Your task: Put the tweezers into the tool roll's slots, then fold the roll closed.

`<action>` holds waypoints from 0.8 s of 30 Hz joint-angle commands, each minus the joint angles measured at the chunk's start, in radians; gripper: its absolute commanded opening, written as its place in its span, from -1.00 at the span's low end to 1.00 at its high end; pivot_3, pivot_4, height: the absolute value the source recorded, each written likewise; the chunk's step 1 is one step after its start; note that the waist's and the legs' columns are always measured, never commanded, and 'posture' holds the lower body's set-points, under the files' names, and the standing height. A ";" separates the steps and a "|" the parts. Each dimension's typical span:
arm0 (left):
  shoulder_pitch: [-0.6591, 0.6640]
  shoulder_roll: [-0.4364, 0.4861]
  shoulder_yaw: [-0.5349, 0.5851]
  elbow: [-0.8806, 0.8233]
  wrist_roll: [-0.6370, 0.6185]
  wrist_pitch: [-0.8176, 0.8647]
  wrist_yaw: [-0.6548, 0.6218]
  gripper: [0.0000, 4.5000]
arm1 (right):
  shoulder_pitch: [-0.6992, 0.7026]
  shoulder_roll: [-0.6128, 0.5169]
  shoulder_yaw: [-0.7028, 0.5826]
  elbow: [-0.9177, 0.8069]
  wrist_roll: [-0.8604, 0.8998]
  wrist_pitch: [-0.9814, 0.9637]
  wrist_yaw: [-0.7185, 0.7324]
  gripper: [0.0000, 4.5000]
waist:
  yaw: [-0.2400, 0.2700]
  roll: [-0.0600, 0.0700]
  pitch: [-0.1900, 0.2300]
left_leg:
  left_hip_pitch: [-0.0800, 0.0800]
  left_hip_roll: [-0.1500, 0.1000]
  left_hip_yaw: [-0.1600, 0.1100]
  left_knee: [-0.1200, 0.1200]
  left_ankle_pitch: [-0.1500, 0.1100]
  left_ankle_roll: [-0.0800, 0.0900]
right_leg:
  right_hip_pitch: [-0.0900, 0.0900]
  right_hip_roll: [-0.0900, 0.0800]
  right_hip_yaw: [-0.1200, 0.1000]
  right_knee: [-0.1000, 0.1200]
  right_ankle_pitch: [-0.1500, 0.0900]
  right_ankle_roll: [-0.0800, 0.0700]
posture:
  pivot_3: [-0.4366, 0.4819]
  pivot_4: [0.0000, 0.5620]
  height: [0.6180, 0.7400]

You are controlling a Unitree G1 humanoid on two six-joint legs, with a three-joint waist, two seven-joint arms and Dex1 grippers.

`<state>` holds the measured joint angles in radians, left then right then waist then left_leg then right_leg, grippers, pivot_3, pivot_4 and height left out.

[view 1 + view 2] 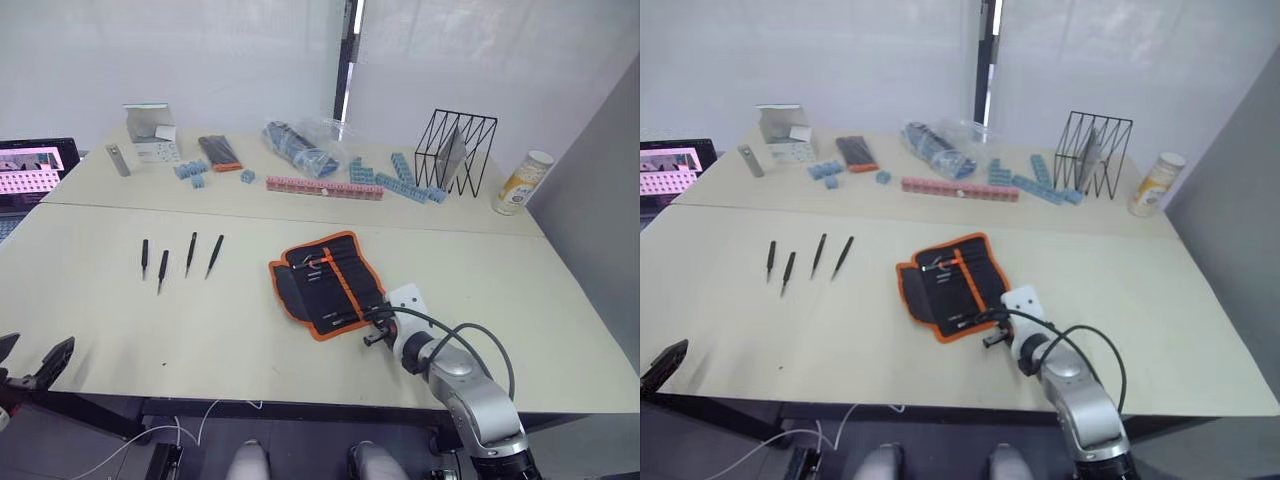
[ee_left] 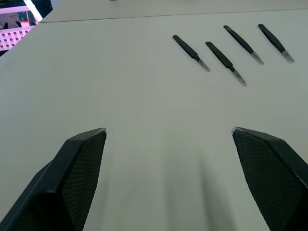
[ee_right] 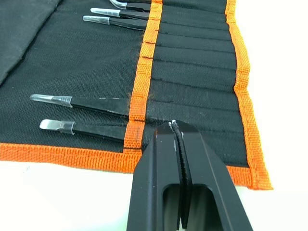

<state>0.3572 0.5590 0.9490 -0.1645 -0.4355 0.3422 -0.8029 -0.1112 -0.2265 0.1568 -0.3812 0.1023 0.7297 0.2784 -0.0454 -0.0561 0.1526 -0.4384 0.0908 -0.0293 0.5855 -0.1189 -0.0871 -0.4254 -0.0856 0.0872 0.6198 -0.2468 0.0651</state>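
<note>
Lying open mid-tabletop [image 1: 150, 330], tool roll [image 1: 326, 282], long axis diagonal, slotted edge toward right gripper [image 3: 174, 126], fingers clenched empty at that edge. Four tweezers [image 1: 190, 254] loose well left of roll, parallel, tips toward robot. Right wrist: more tweezers already slotted. Left gripper [image 2: 168, 132] spread wide, empty, above bare tabletop.

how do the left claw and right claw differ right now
The left claw is open with nothing between its fingers; the right claw is shut. The left claw hovers over bare table short of the four loose tweezers; the right claw sits at the tool roll's slots. Both have black fingers.
</note>
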 commanded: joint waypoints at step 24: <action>-0.255 0.119 -0.227 0.056 -0.041 0.201 0.292 0.97 | 0.017 0.064 0.024 0.059 0.004 0.153 -0.049 -1.00 | -0.016 -0.001 -0.001 | 0.005 0.003 0.003 -0.010 -0.001 0.001 | 0.001 -0.007 -0.018 -0.006 0.003 -0.004 | -0.05 -0.47 1.00</action>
<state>0.1286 0.6545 0.7342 -0.1072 -0.4774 0.5325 -0.5307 -0.1309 -0.1612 0.1665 -0.3784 0.1026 0.8164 0.2386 -0.0619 -0.0573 0.1515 -0.4329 0.0941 -0.0262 0.5751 -0.1197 -0.0864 -0.4237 -0.0923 0.0692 0.6140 -0.2440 0.0612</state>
